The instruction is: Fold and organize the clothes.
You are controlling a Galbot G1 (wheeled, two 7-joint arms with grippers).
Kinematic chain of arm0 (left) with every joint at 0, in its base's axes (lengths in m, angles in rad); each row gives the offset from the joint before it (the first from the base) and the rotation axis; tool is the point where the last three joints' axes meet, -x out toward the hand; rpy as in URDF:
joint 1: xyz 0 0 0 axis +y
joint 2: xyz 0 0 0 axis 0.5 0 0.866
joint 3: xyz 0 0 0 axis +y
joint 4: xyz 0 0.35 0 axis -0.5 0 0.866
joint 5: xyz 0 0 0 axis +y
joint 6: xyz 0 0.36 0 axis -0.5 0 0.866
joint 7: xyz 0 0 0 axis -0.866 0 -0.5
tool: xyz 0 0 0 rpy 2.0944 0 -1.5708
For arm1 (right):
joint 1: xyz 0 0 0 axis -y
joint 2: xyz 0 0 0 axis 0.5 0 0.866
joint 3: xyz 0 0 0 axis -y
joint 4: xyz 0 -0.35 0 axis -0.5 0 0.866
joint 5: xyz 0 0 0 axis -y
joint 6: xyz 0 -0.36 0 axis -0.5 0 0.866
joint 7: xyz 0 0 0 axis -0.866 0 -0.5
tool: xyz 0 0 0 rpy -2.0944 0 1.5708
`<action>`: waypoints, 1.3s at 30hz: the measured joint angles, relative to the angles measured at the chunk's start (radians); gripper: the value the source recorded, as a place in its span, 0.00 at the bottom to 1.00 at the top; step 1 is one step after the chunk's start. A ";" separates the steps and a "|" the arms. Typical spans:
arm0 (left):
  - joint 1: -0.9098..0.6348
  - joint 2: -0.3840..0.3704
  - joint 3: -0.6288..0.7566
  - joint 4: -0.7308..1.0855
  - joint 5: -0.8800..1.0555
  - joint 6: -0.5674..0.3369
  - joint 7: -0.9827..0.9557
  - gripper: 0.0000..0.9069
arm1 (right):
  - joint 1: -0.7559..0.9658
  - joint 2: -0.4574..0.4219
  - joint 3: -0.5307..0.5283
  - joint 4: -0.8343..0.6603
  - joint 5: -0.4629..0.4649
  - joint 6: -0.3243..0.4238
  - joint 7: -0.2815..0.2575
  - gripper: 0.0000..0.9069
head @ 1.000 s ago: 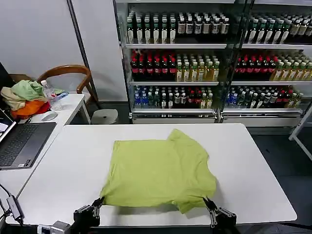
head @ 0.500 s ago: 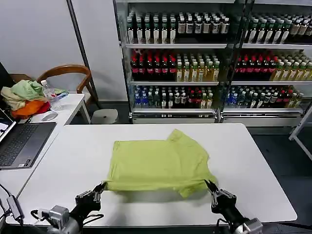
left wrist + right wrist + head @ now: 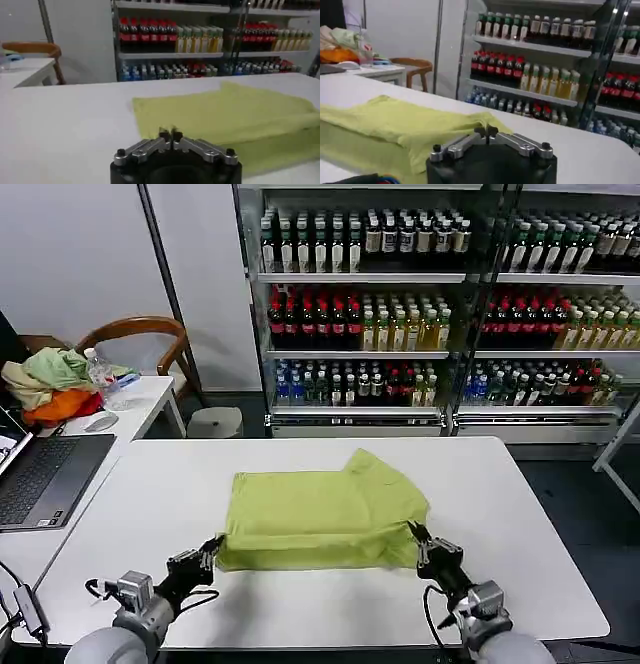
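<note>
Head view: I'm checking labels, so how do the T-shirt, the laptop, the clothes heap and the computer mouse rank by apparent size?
1. T-shirt, largest.
2. Laptop, cut off by the picture's edge.
3. Clothes heap, farther from the camera, so its place against the laptop is unsure.
4. Mouse, smallest.

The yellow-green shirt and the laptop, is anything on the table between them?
No. In the head view, bare white table lies between the T-shirt and the laptop.
</note>
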 measured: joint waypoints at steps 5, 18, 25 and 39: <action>-0.053 0.001 0.033 0.047 0.003 -0.002 0.013 0.04 | 0.045 0.005 -0.021 -0.049 -0.004 -0.004 -0.004 0.00; -0.140 -0.003 0.086 0.133 0.016 -0.012 0.025 0.14 | 0.143 0.022 -0.086 -0.170 0.001 -0.018 -0.019 0.00; -0.174 -0.011 0.106 0.178 0.024 -0.028 0.020 1.00 | 0.192 0.042 -0.119 -0.223 0.012 -0.038 -0.002 1.00; -0.154 0.010 0.081 0.189 0.026 -0.047 -0.001 1.00 | 0.179 0.017 -0.084 -0.177 0.100 -0.101 0.047 1.00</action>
